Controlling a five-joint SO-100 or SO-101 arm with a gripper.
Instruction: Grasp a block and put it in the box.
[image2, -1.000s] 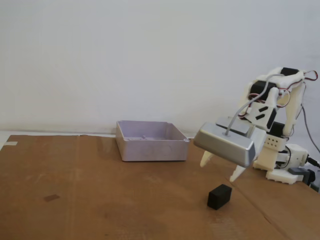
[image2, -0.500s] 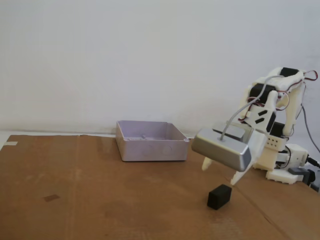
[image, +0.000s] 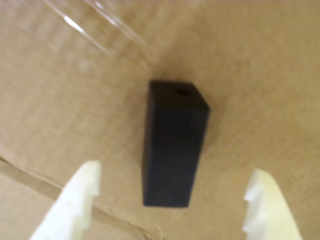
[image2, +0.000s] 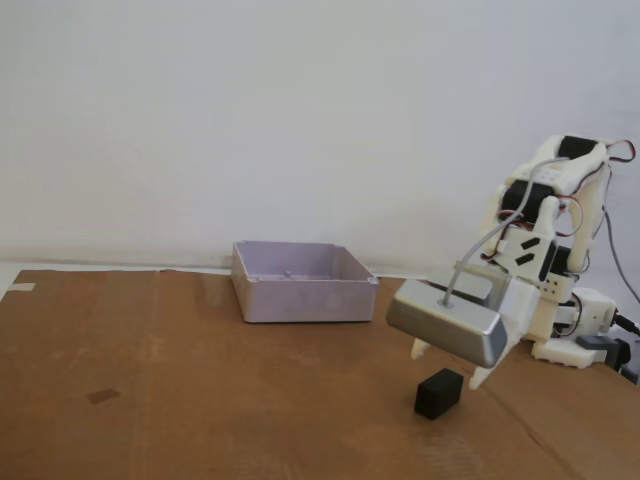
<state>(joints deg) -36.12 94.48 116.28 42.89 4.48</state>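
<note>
The small black block (image2: 438, 392) rests on the brown cardboard at the front right of the fixed view. In the wrist view the block (image: 172, 144) lies lengthwise between my two cream fingers, apart from both. My gripper (image2: 449, 362) hangs open just above and behind the block; in the wrist view the gripper (image: 175, 187) straddles its near end. The pale lavender-grey box (image2: 302, 283) stands farther back to the left in the fixed view, with nothing visible inside.
The arm's white base (image2: 570, 330) sits at the right edge with cables beside it. The silver camera module (image2: 447, 320) rides on the wrist. A small dark mark (image2: 102, 396) shows on the cardboard at the left.
The gripper has come down and slightly forward toward the block over the last second. The block and the box have not moved.
</note>
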